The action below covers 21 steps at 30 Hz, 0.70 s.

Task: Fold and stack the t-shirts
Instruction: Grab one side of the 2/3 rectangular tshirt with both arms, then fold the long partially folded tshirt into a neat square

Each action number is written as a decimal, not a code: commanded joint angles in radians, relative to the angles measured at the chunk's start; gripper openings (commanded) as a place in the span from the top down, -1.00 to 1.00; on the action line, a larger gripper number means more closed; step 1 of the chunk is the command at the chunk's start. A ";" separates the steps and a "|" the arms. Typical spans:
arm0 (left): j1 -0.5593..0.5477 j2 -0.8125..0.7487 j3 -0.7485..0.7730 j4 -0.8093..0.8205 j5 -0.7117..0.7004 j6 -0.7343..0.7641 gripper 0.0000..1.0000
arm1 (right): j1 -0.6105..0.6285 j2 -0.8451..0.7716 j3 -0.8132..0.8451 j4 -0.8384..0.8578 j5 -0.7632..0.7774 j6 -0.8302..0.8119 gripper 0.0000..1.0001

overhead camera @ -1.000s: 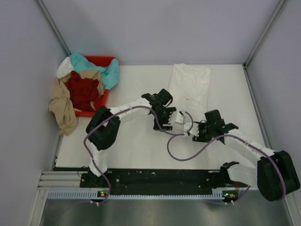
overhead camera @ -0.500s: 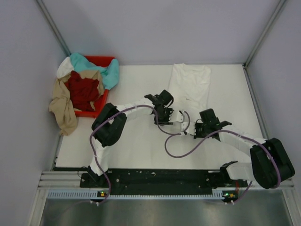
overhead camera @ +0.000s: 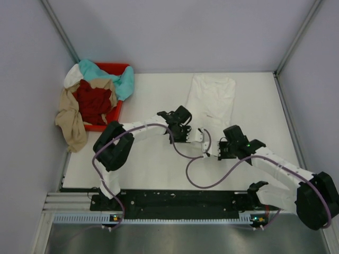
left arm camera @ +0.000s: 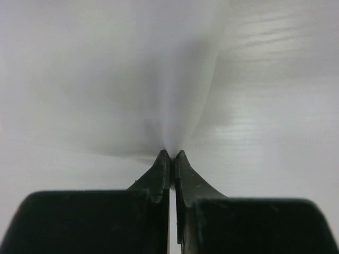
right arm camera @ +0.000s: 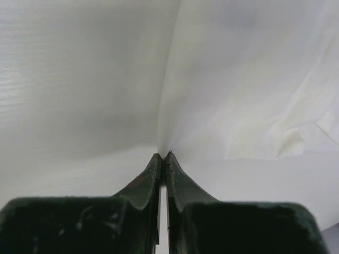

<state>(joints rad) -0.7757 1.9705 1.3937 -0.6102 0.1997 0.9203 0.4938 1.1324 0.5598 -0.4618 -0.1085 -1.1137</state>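
A white t-shirt lies flat and lengthwise on the table, right of centre. My left gripper is at the shirt's near left edge, and the left wrist view shows its dark fingertips pressed together on a pinch of white cloth. My right gripper is at the near right edge, shut on the shirt's edge in the same way. More t-shirts are heaped in the bin at the back left: teal, dark red, tan.
A red plastic bin stands at the table's back left corner, with the tan shirt hanging over its near side. Grey walls close in the table on three sides. Purple cables loop from both wrists over the table's middle.
Both grippers have gone from open to shut on the white shirt's near edge. Both arms have shifted slightly over the near end of the shirt.
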 commanded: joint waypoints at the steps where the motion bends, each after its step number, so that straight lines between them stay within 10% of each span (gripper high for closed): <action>1: 0.000 -0.208 -0.107 -0.075 0.012 -0.066 1.00 | 0.081 -0.144 0.057 -0.171 0.006 0.020 1.00; 21: -0.066 -0.607 -0.082 -0.744 0.218 -0.100 1.00 | 0.535 -0.289 0.475 -0.736 -0.079 0.296 1.00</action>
<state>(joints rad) -0.8482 1.4311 1.2503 -1.1595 0.3836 0.8486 1.0119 0.8658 0.9417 -1.0946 -0.1341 -0.8684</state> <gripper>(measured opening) 0.021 0.010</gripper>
